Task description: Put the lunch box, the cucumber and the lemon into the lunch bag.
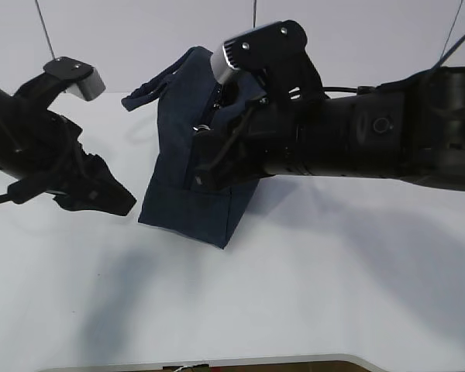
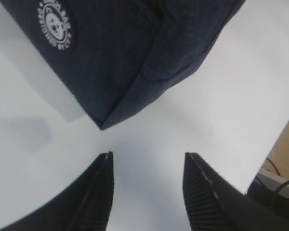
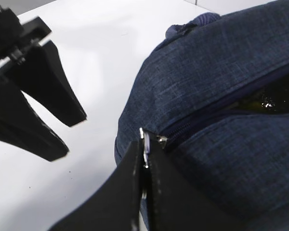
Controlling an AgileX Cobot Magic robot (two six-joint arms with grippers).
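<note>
While the large dark navy fabric lunch bag point(image 1: 187, 163) stands on the white desk point(image 1: 310, 294) at centre, I have the right gripper point(image 3: 143, 159) with jaws pressed together on the silver ring zipper pull point(image 3: 145, 143). Left of the bag, the left gripper point(image 2: 147, 185) hangs over bare desk, jaws spread and empty. Something dark green shows in the zipper gap.
</note>
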